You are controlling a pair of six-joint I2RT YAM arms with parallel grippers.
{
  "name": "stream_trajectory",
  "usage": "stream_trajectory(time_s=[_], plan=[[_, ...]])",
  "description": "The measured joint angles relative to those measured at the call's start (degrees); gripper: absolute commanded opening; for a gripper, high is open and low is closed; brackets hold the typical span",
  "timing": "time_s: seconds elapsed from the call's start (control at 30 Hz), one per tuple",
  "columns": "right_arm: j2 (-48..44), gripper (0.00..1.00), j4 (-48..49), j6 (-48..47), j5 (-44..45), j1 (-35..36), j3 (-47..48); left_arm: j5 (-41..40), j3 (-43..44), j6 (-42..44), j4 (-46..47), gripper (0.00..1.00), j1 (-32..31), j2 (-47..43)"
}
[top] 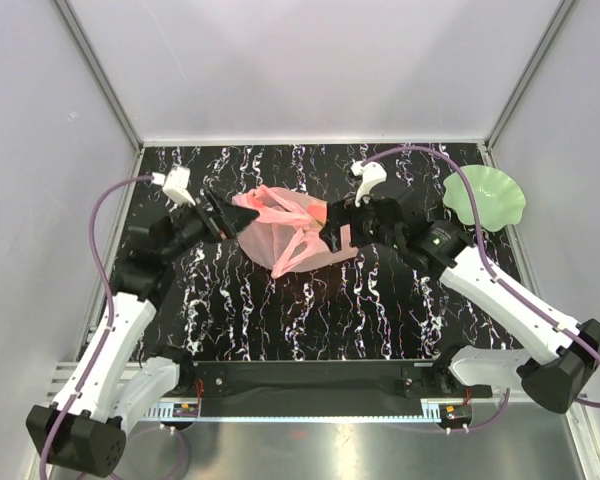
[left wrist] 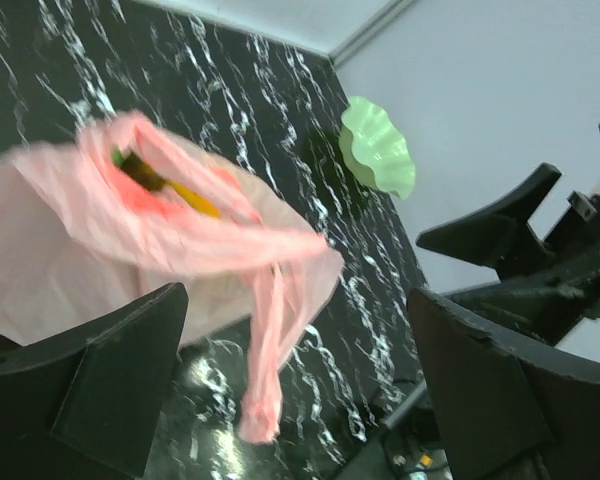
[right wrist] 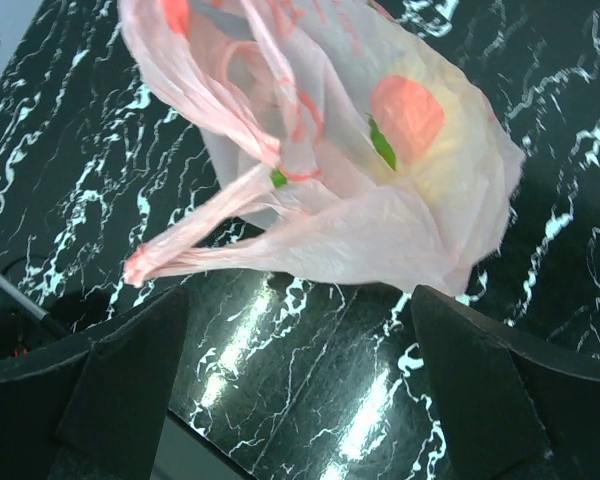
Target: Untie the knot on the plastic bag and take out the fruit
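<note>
Two pincers are flanking one bag, so let's go across the table (top: pixel 280 320) from the left. The left pincer (top: pixel 230 214) is reaching in from the left side and pointing at the bag's left edge. Its jaws are standing wide apart and clamping nothing. Whether a fingertip is brushing the plastic, I cannot tell.

Now the centre. The pink bag (top: pixel 290 238) is lying crumpled on the table, a little back of the middle, right between the two pincers. In the left wrist view it is looking blurred, its mouth is gaping towards the camera, and the fruit (left wrist: pixel 195 200) is showing inside as a streak of yellow with a dark, green-tipped end. One handle (left wrist: pixel 263 340) is trailing loose out of the mouth, towards the near side. In the right wrist view the plastic is glowing yellowish where something is sitting behind it, and the handles are sticking up and out from the bag.

On to the right. The right pincer (top: pixel 332 228) is sitting at the bag's right edge, facing left, and its jaws are spread just as wide, holding nothing.

Further right, a wavy green plate (top: pixel 485 197) is resting in the back right corner of the table, well apart from the bag.
</note>
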Motion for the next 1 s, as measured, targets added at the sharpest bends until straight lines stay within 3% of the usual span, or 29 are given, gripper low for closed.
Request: stream_trajectory(time_s=[0.2,0.33,0.57,0.8,0.9,0.93,1.0], plan=[[-6.47,1.00,-0.02,4.92,4.04,0.11,-5.77,-7.96,-11.61,-13.94,2.73,0.99,-3.54,-3.89],[-9.53,1.00,-0.15,6.99,5.99,0.46,-7.54,-14.21,-14.73,-22.97,5.92,0.99,-4.92,-2.47],[-8.83,1.00,-0.31,8.81,6.73,1.64,-9.60,-16.26,-6.88,-32.52,13.46,0.99,-7.69,14.29],[-8.15,1.00,-0.48,9.14,6.75,1.81,-10.25,-12.50,0.44,-34.45,16.55,0.95,-11.10,29.79],[-8.15,1.00,-0.50,9.14,6.78,1.84,-10.25,-11.41,0.26,-34.16,16.81,0.67,-11.32,30.95],[-8.15,1.00,-0.50,9.11,6.88,1.84,-10.25,-11.19,0.15,-33.94,17.22,0.46,-11.26,30.91],[-8.15,1.00,-0.50,9.11,7.37,1.86,-10.25,-10.43,-0.59,-33.81,19.19,0.18,-10.82,30.64]])
